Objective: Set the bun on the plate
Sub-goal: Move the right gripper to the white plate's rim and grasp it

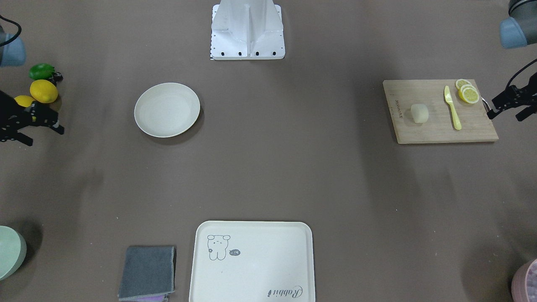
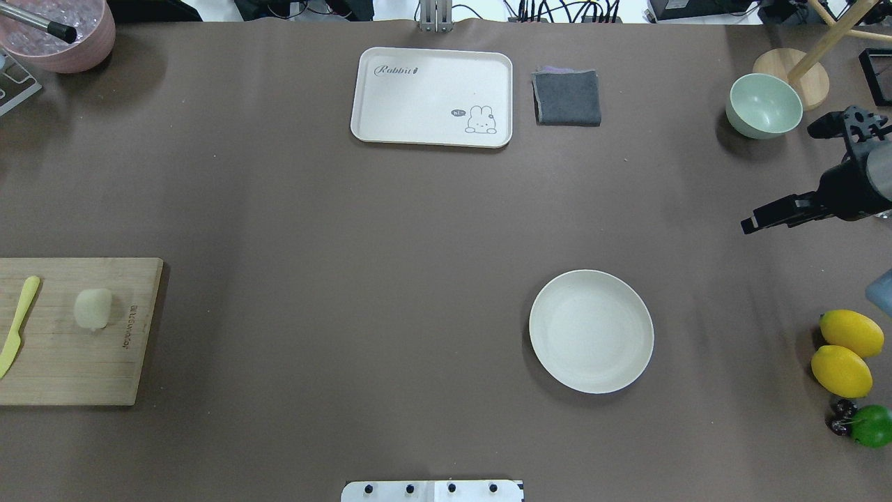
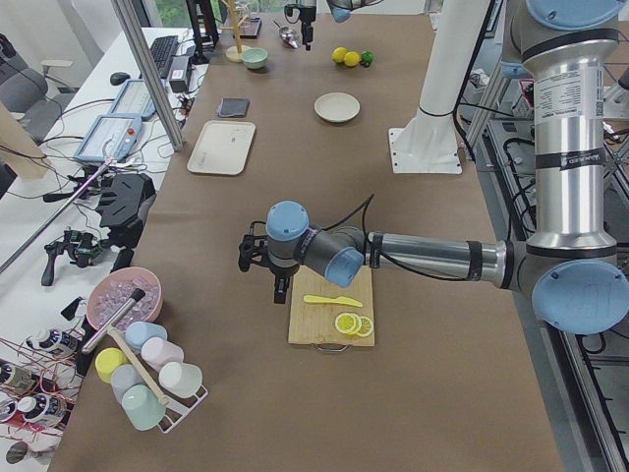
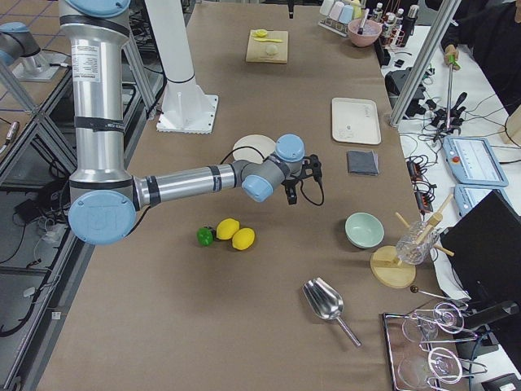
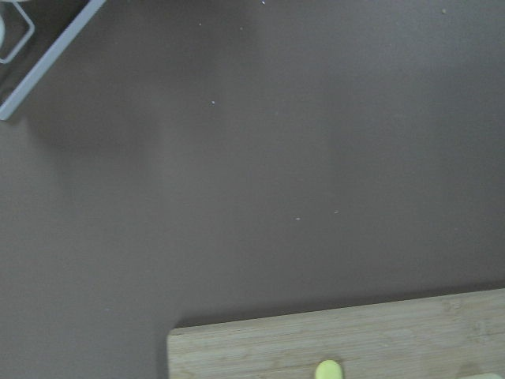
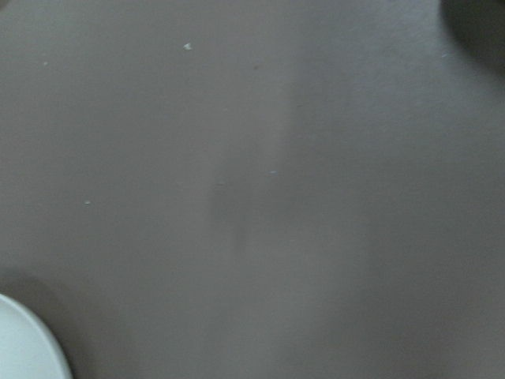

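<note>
Brown worktop point(image 1: 268, 176): bun point(image 1: 419, 113) sits on cutting board point(image 1: 436, 130), near left end effector point(image 1: 505, 116), beyond knife point(image 1: 452, 108). Plate point(image 1: 167, 109) lies well apart, nearer right end effector point(image 2: 779, 178). Both spread wide, empty; left appears so, partly cropped. Step: pick bun w/ left. Approach from above, clear knife, close gently across bun sides w/o squashing.

Overhead, front views oppose; both share plate point(image 1: 167, 110), cutting board point(image 1: 432, 126).

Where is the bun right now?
In the overhead view the bun lies on the wooden cutting board at the table's left edge, just right of the yellow knife, far from the plate.
</note>
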